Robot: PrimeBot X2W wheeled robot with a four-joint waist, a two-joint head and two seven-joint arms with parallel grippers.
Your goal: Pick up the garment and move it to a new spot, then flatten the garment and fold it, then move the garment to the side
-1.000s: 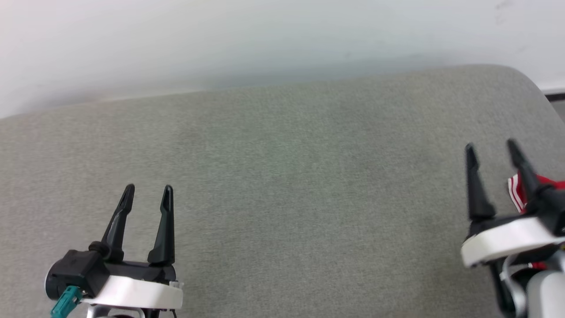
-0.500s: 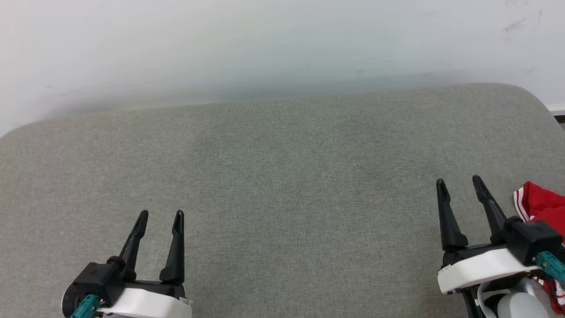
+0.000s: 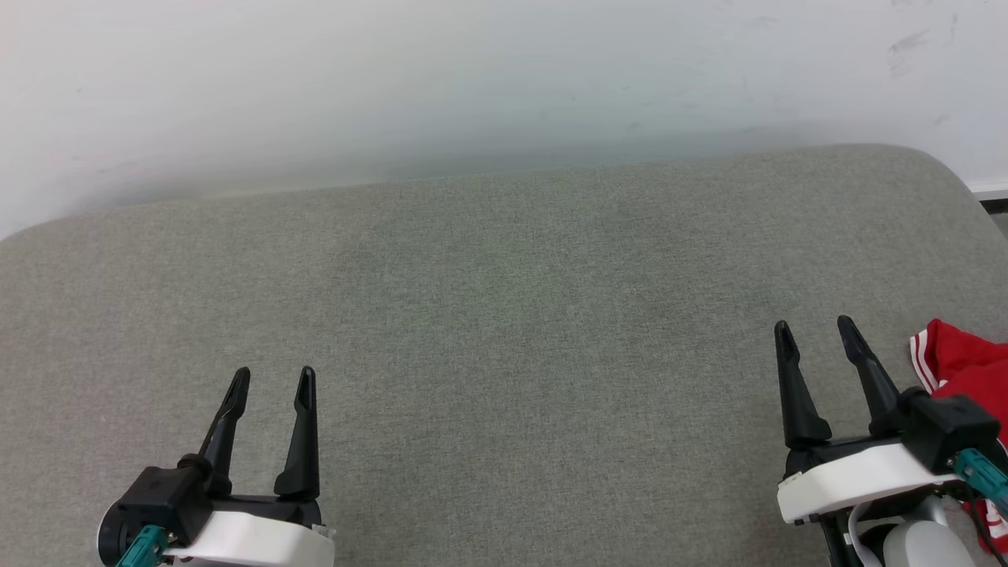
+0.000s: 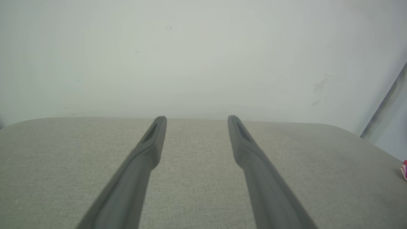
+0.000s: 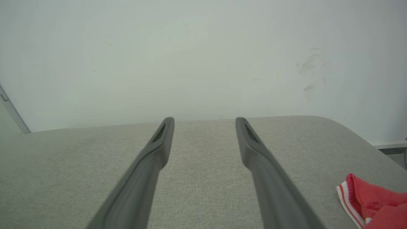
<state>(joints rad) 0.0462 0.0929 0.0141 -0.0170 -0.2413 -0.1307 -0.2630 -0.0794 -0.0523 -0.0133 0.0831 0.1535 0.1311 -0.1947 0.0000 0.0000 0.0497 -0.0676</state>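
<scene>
The garment [image 3: 965, 364] is a red cloth with red-and-white stripe trim, bunched at the right edge of the grey surface and cut off by the head view's border. The right wrist view has the garment [image 5: 372, 200] at its lower right; in the left wrist view a sliver of the garment [image 4: 404, 169] sits at the far right. My right gripper [image 3: 816, 331] hovers just left of it, open, nothing between its fingers [image 5: 159, 149]. At the lower left my left gripper [image 3: 272, 378] stands open and empty over bare fabric.
The grey upholstered surface [image 3: 504, 315] spreads wide between both grippers. A pale wall [image 3: 472, 79] rises right behind its far edge. The surface's rounded right corner [image 3: 945, 169] drops off to a dark floor strip.
The head camera tilted, so the whole picture shifted down. My right gripper has pulled back and left, uncovering more of the garment's striped edge. Both grippers stay open.
</scene>
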